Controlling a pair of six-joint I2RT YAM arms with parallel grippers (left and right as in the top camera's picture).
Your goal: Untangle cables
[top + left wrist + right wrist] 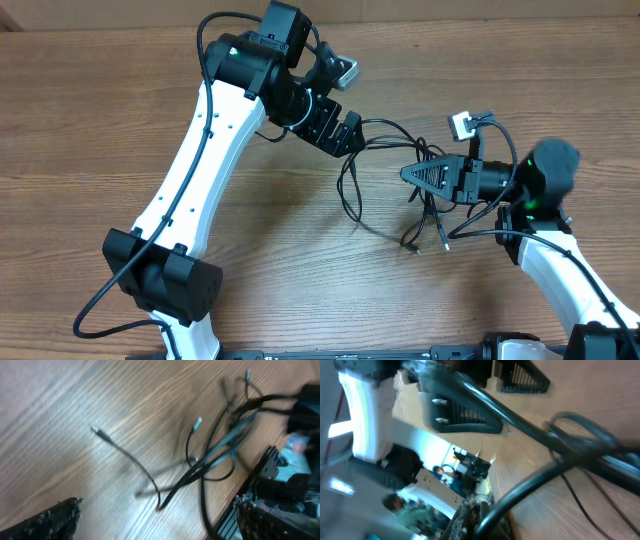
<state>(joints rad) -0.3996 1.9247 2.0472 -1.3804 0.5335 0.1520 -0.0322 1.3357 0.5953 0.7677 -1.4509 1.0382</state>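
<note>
Several thin black cables (344, 190) hang tangled above the wooden table between the two arms, with plug ends (412, 243) towards the front. My left gripper (350, 135) is open above the tangle's left end. In the left wrist view its fingers (157, 505) stand wide apart over the cables (210, 455), and a silver-tipped plug (197, 422) shows. My right gripper (408, 173) points left and is shut on cables that hang from it. In the right wrist view a blurred cable (535, 435) runs from the shut jaws (485, 510).
The wooden table (120, 120) extends left and front of the tangle. The left arm's white link (200, 160) crosses the left half. The right arm's base (550, 260) sits at the right. The table's far edge (450, 20) runs along the top.
</note>
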